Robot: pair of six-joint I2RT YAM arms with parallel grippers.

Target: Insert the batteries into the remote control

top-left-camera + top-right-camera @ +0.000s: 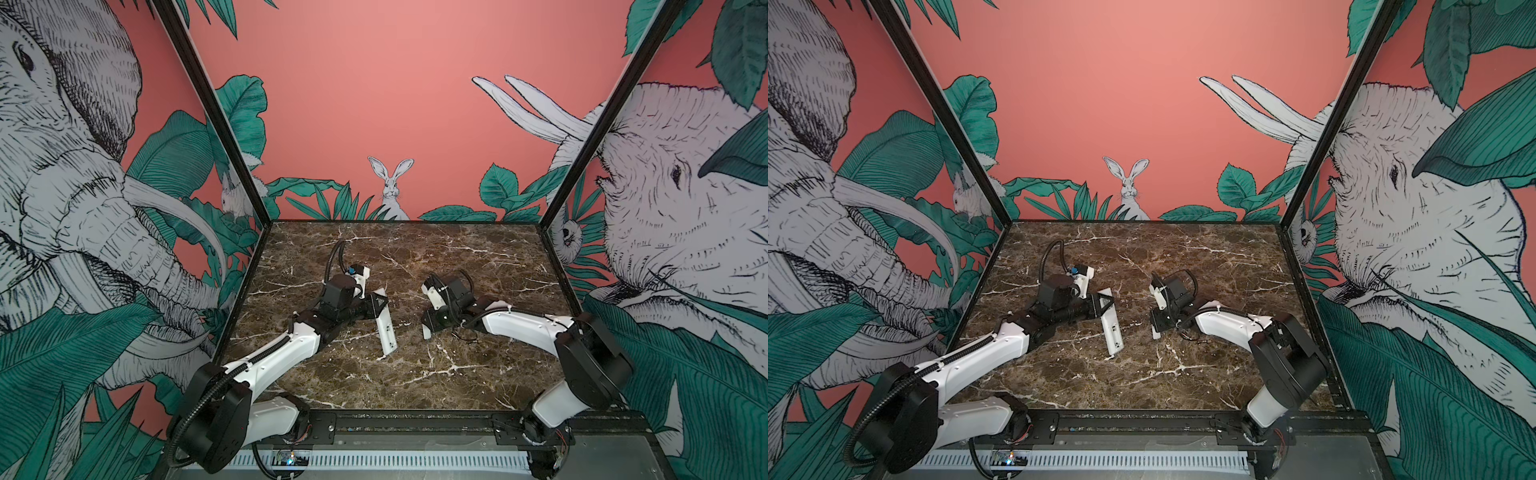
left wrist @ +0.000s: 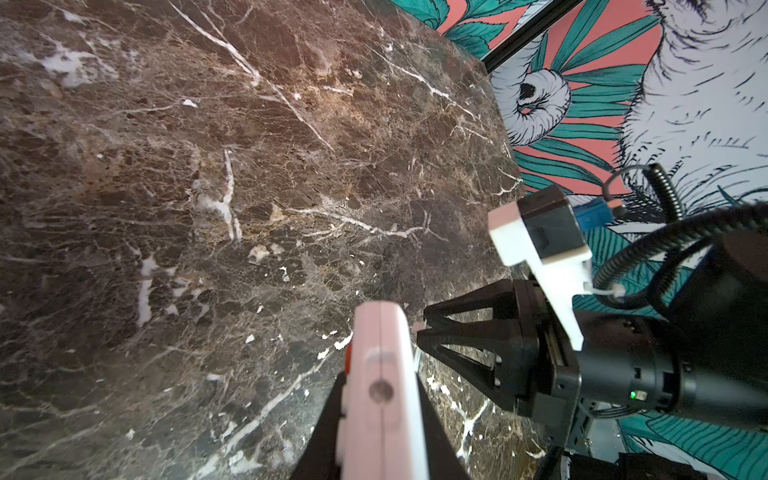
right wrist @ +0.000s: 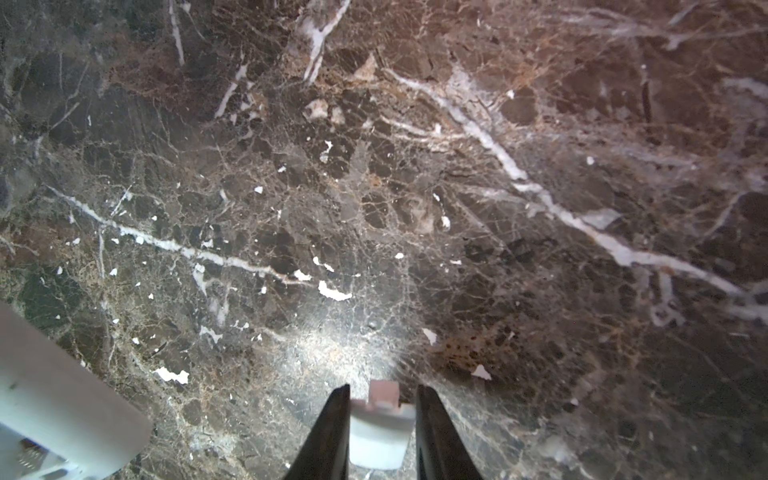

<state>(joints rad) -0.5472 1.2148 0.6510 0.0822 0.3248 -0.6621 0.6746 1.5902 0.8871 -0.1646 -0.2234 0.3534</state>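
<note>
Right, cover-plate step. The left gripper (image 2: 380,399) is clamped fully tight on the slim white plastic remote control (image 1: 385,328), mid-table. The right gripper (image 3: 383,390) has its jaws narrowly apart, pinching the small white rectangular cover plate (image 3: 380,440) just beside the remote. The battery bay (image 3: 29,457) looks open and a spring shows, but its contents are too blurred to tell. No batteries are visible on the brown marble tabletop (image 3: 415,208). Next: confirm the cells are seated, then align the plate and slide it on.
</note>
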